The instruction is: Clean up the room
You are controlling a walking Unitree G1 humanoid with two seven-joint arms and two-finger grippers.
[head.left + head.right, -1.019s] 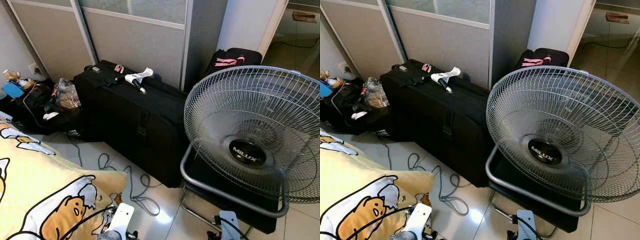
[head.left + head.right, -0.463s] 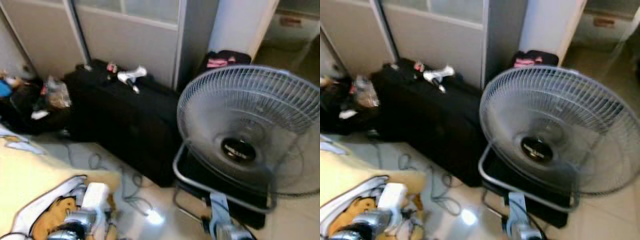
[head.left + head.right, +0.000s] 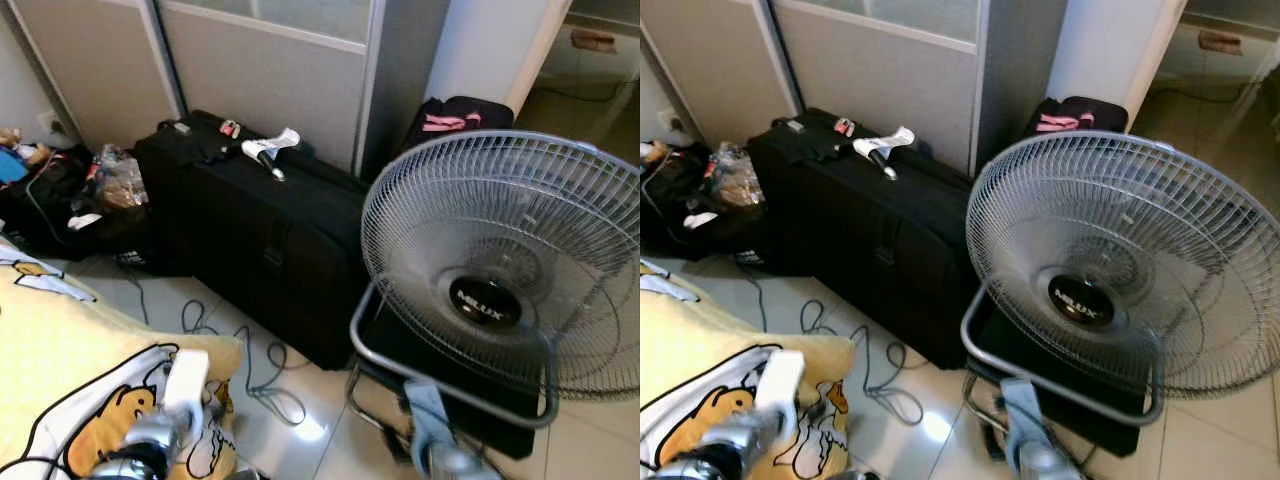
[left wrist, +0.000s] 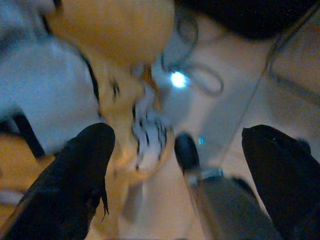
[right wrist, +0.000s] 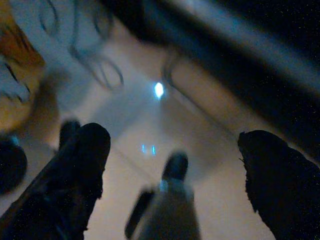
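Here the yellow blanket [image 3: 70, 380] lies at seven o'clock, beside the gray cord [image 3: 262, 378] on the floor [image 3: 930, 430]. It looks soft and light; pinch its edge. Left gripper [image 4: 177, 165] and right gripper [image 5: 172, 175] are both spread wide, holding nothing.

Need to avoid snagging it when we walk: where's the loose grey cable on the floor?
In the left eye view the grey cable lies looped on the tiles left of centre, between the yellow cartoon blanket and the black suitcase.
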